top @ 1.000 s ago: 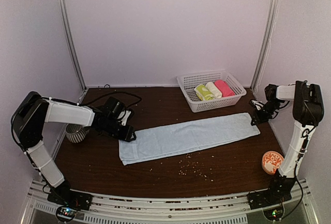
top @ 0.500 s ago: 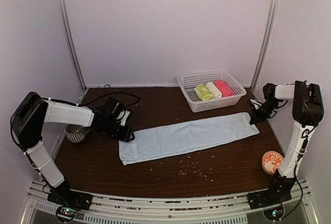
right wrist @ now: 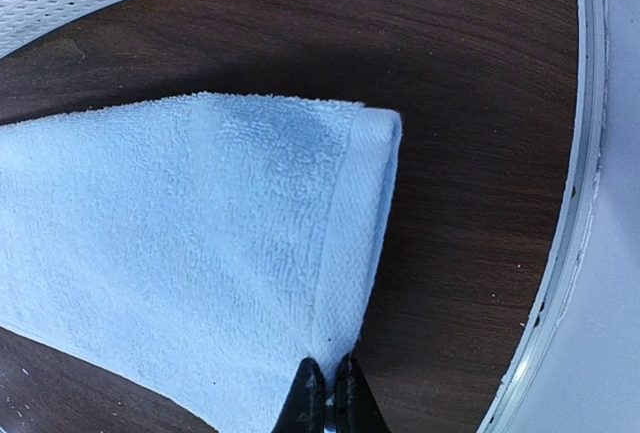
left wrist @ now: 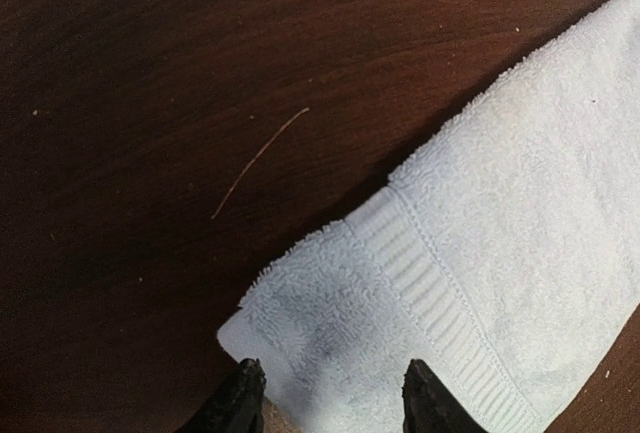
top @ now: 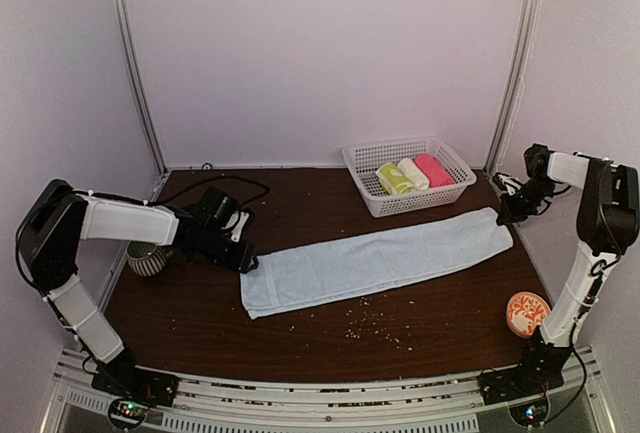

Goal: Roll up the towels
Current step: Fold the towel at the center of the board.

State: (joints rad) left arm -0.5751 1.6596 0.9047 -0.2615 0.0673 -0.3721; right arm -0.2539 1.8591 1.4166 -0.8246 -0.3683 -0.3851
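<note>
**Pale blue towel lying stretched between the two grippers**

The pale blue towel [top: 375, 261] is lying as a long strip across the middle of the table [top: 300, 208], with its right end lifted. It is running slantwise from the left front toward the right rear.

The right gripper [top: 503, 215] is pinching the hem at the towel's right end. In the right wrist view its fingers [right wrist: 310, 398] are sitting almost together on the folded edge of the cloth [right wrist: 200, 233].

The left gripper [top: 245, 261] is hanging low over the towel's left end. In the left wrist view its jaws are standing well apart, and the ribbed corner of the towel [left wrist: 500, 253] is lying between them, not clamped.

The yellow-green towel [top: 393, 179] is lying rolled in the white basket [top: 410, 203], just behind the blue towel's right half. It is sitting side by side with a cream roll [top: 413, 173] and a pink roll [top: 433, 169].

Crumbs [top: 375, 318] are lying scattered on the table in front of the blue towel. A striped cup [top: 148, 256] is standing at the left edge, beside the left arm. An orange patterned disc [top: 526, 313] is lying near the right arm's base.
</note>
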